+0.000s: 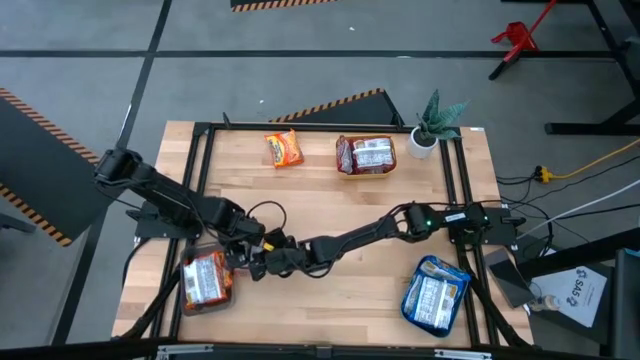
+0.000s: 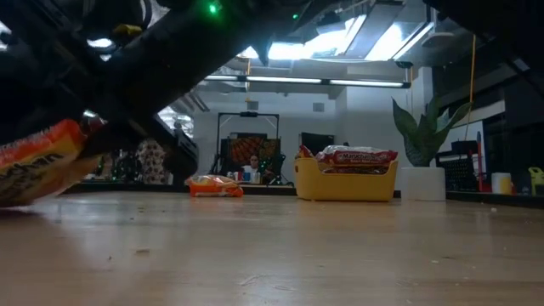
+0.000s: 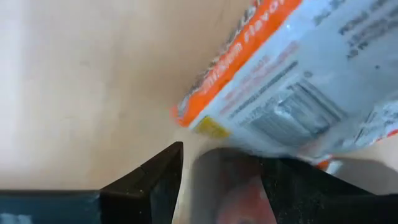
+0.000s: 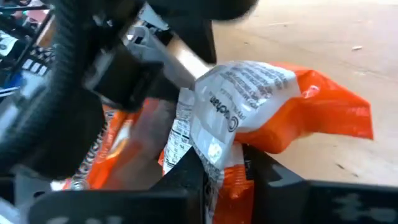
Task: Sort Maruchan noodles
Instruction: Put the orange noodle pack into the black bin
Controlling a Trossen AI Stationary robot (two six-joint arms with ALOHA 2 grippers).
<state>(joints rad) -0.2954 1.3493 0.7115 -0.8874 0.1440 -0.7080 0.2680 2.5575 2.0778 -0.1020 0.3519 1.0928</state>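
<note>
Lower left of the high view, the right gripper (image 4: 227, 177) pinches an orange packet (image 4: 298, 115) by its crinkled edge. Left gripper (image 3: 221, 171) stands spread beside it. Light, floppy, slippery; I'd grip the seam.

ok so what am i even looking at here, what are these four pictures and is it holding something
Two robot arms work at a wooden table. One picture looks down from above, one looks level across the table, and two come from cameras on the wrists. Noodle packets lie sorted: an orange pile, a blue pile, red ones in a yellow bowl, one loose orange packet. The right gripper is closing its fingers on an orange packet. The left gripper is open beside the pile.
</note>
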